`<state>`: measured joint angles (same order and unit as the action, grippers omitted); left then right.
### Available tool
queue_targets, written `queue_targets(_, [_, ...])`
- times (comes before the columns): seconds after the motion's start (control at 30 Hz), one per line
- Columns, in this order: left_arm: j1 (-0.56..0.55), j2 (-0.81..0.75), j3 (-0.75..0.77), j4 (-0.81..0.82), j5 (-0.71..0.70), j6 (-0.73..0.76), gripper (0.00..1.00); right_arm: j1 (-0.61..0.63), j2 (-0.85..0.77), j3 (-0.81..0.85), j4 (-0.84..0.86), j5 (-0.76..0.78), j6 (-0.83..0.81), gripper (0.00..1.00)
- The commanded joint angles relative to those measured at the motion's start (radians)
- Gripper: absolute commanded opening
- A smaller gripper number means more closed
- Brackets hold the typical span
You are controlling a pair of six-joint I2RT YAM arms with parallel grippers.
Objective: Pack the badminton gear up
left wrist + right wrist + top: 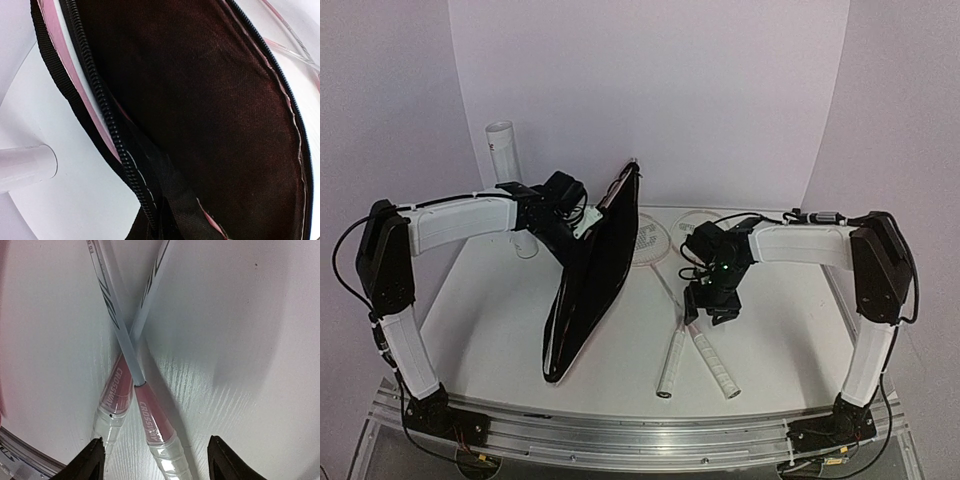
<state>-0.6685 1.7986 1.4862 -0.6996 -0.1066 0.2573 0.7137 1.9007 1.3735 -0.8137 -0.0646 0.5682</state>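
Crossed rackets [671, 368] lie right of the bag [592, 285].

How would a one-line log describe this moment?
left gripper: shut on bag, mouth open | right gripper: open over crossed rackets | rackets: on table

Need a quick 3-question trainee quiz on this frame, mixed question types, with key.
1. True or false: the right gripper is shut on one of the rackets.
2. How do the rackets lie on the table? A) side by side, parallel; B) with their shafts crossed; C) one inside the bag.
3. Fill in: the left gripper holds up the unzipped ___ by its edge.

Key
1. False: it is open, with its jaws apart above the handles.
2. B
3. bag
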Motion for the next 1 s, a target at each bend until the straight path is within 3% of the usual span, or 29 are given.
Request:
queue_targets(0.0, [-0.008, 0.029, 0.064, 0.016, -0.021, -0.015, 0.0, 0.007, 0.028, -0.011, -0.011, -0.048, -0.03, 0.62])
queue_targets(0.2, [-0.008, 0.036, 0.109, -0.022, -0.054, -0.023, 0.0, 0.025, 0.064, -0.055, 0.015, -0.01, -0.022, 0.59])
queue_targets(0.43, [-0.008, 0.013, 0.127, -0.057, -0.064, -0.033, 0.0, 0.026, 0.086, -0.061, 0.037, 0.048, -0.035, 0.43])
queue_targets(0.67, [-0.007, 0.012, 0.14, -0.048, -0.091, -0.021, 0.0, 0.04, 0.122, -0.09, 0.045, 0.137, 0.001, 0.49])
queue_targets(0.9, [-0.007, 0.011, 0.151, -0.048, -0.094, -0.047, 0.0, 0.04, 0.135, -0.071, 0.061, 0.18, 0.009, 0.06])
queue_targets(0.97, [-0.005, 0.014, 0.173, -0.058, -0.088, -0.063, 0.0, 0.039, 0.126, -0.061, 0.061, 0.174, 0.007, 0.0])
